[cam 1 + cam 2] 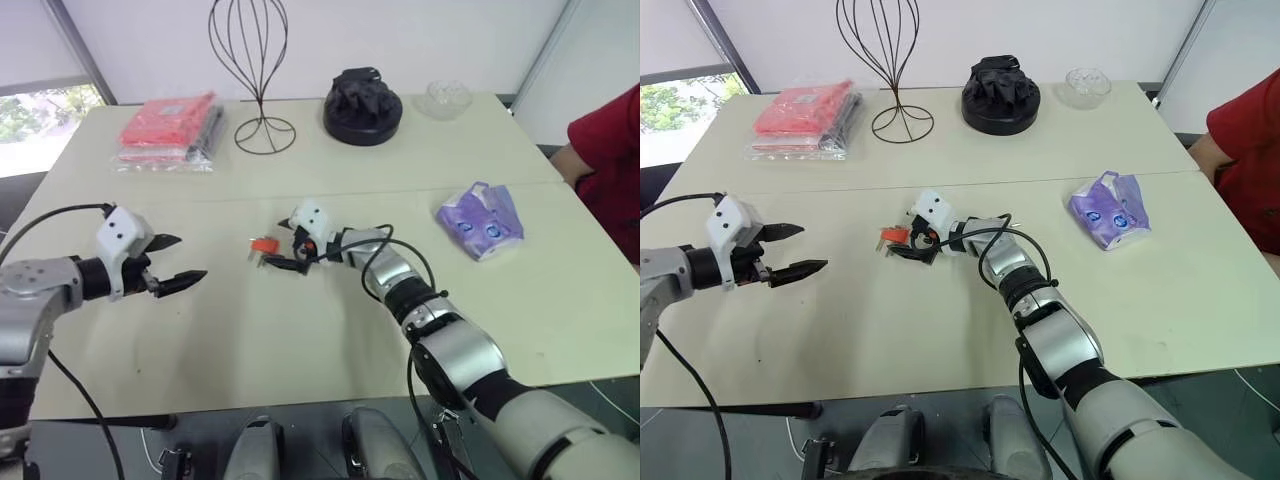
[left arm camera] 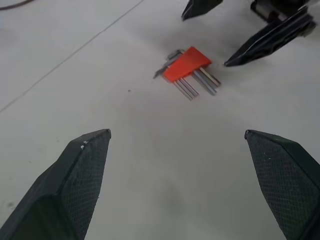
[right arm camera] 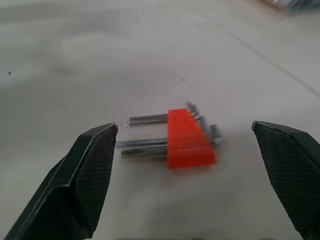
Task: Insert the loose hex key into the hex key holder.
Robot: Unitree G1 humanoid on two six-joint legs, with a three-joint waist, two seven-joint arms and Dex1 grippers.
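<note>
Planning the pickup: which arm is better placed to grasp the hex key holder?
Right. The right gripper is open and sits right at the hex key holder, which lies between its fingers in the right wrist view. The left gripper, also open, hovers well off to the side.

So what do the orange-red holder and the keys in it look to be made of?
Holder: probably plastic, going by its flat, matte, uniform orange-red faces. Keys: likely bare steel, being thin grey rods with a dull sheen along their length.

Matt orange-red plastic hex key holder (image 3: 190,139), smooth metal keys, matt table (image 1: 300,340).
</note>
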